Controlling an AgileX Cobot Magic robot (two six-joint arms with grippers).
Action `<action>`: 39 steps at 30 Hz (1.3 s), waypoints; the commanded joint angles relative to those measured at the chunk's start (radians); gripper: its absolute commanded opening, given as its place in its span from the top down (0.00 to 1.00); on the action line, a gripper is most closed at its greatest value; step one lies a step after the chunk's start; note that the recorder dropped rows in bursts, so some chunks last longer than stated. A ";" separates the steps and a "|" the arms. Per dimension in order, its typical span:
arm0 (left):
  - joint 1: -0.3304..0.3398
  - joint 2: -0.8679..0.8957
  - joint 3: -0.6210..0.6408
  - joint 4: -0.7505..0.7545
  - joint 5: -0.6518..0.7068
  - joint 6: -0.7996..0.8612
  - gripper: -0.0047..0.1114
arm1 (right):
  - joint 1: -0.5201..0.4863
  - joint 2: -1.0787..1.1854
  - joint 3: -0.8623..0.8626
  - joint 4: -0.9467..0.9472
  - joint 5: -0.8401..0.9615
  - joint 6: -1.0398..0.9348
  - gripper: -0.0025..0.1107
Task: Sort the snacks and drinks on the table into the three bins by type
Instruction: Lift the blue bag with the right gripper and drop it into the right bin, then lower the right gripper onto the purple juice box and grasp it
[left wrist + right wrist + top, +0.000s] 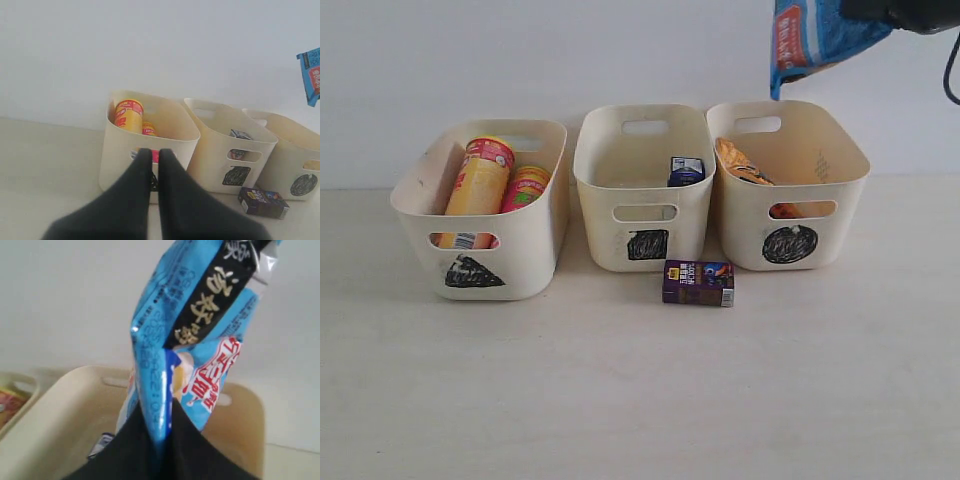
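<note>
Clamping the blue packet (810, 40) in my right gripper (159, 435), high over the circle bin (840, 215), I should centre it above the opening beside the orange bag (740, 162), lower it inside the rim, then let go.

You have the right gripper (161, 441) clamped on the blue crinkly packet (200, 335), which it holds in the air above a cream bin (52, 422).

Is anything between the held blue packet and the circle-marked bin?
Nothing visible. The blue packet hangs in open air above the circle bin, whose top is open; the orange bag inside lies low, leaving room.
</note>
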State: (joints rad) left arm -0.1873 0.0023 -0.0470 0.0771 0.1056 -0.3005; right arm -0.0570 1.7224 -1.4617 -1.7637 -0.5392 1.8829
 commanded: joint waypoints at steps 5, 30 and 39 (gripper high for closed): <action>0.002 -0.002 0.004 0.002 -0.007 0.005 0.92 | -0.002 0.015 0.000 0.019 0.197 -0.185 0.98; 0.002 -0.002 0.004 0.002 -0.005 0.003 0.92 | -0.002 0.111 -0.006 0.019 0.081 -0.183 0.72; 0.002 -0.002 0.004 -0.044 -0.049 -0.040 0.92 | -0.002 0.036 -0.006 0.019 -0.408 -0.180 0.98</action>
State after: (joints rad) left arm -0.1873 0.0023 -0.0470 0.0513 0.0746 -0.3179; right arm -0.0570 1.7725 -1.4635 -1.7431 -0.7858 1.7045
